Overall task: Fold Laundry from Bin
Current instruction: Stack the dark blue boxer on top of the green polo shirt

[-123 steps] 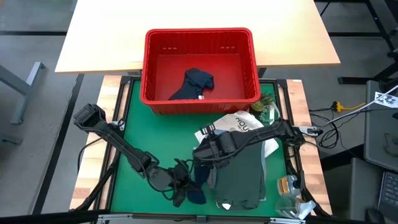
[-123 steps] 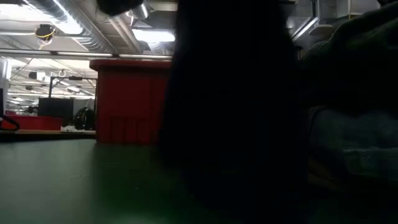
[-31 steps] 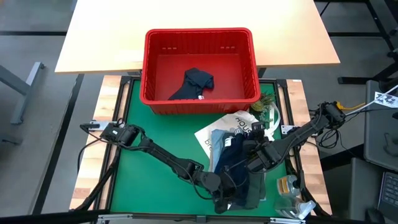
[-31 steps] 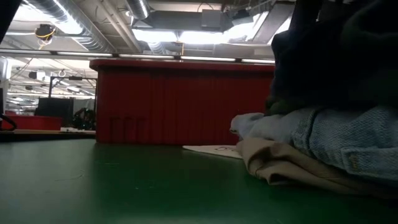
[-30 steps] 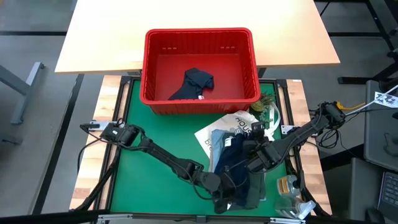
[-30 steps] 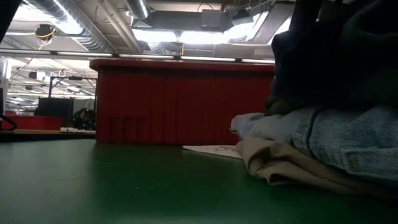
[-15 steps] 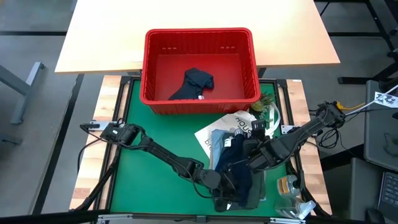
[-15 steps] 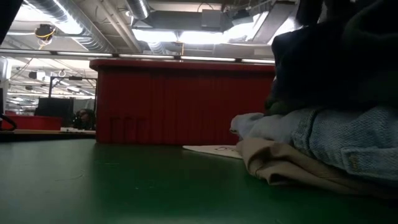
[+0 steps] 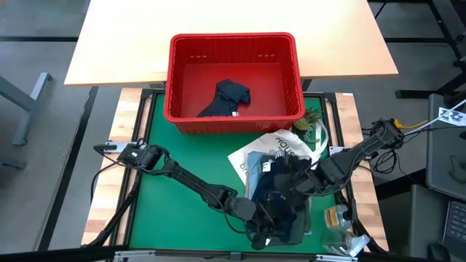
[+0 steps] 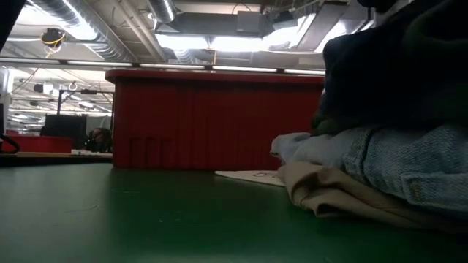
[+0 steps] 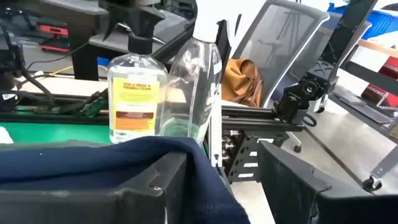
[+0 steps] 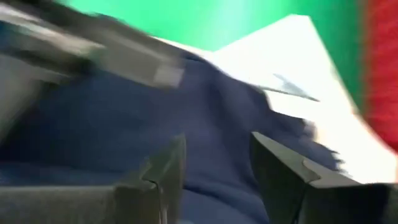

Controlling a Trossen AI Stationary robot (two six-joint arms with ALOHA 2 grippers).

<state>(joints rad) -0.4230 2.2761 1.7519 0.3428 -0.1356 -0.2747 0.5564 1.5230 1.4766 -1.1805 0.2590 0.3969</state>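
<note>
Above the pile with the soft, rumpled navy garment (image 9: 280,195), my left gripper (image 11: 214,186) and right gripper (image 12: 214,171) both hold rigid fingers spread.

overhead and table-level views share the bin (image 9: 233,76); wrist views seem close.

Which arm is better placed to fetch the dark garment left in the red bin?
Right, probably. The right gripper sits at the pile's bin-side end, closer to the bin and its dark garment. The left gripper is at the pile's near edge.
</note>
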